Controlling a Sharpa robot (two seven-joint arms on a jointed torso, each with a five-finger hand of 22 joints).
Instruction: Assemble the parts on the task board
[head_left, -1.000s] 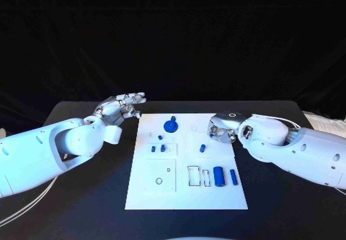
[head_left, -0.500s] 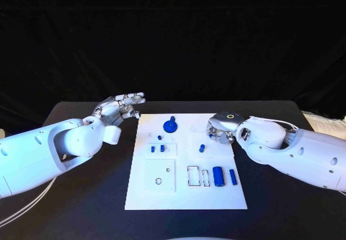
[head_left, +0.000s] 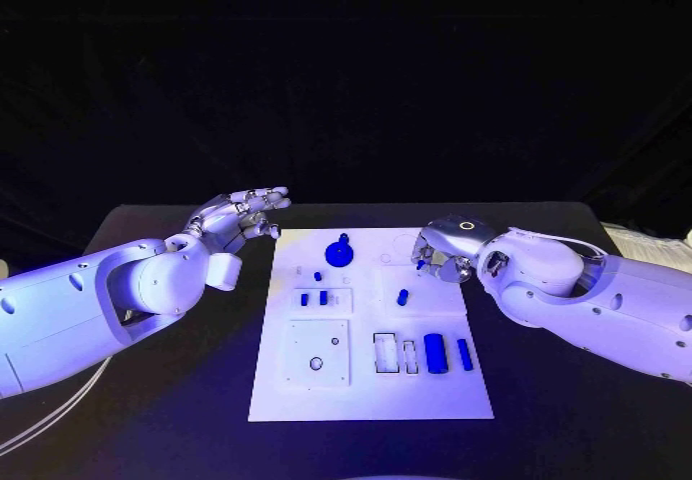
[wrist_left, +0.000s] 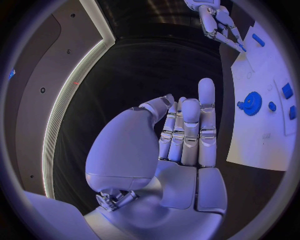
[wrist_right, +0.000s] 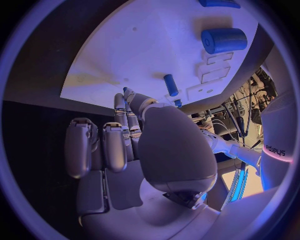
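White rectangular task board (head_left: 372, 390) is lying in the middle of the frame on the black table (head_left: 159, 400), long side running away from us. We are seeing the small blue parts scattered over it: a blue gear-shaped wheel (head_left: 340, 252) near the top edge, two short blue pegs (head_left: 313, 298) left of centre, a small blue pin (head_left: 404, 296) right of centre, and in the lower right a thick blue cylinder (head_left: 436, 354) lying beside a slimmer blue rod (head_left: 466, 354). A white square plate with a hole (head_left: 319, 353) is sitting in the lower left of the board.

The left hand (head_left: 240, 215) is hovering at the upper left, off the board's top-left corner, fingers straight and close together, holding nothing; the left wrist view (wrist_left: 184, 135) confirms this.

The right hand (head_left: 440, 258) is poised over the board's upper right edge, fingers curled downward. In the right wrist view (wrist_right: 134, 125) the fingertips are holding another small blue pin (wrist_right: 170, 85).
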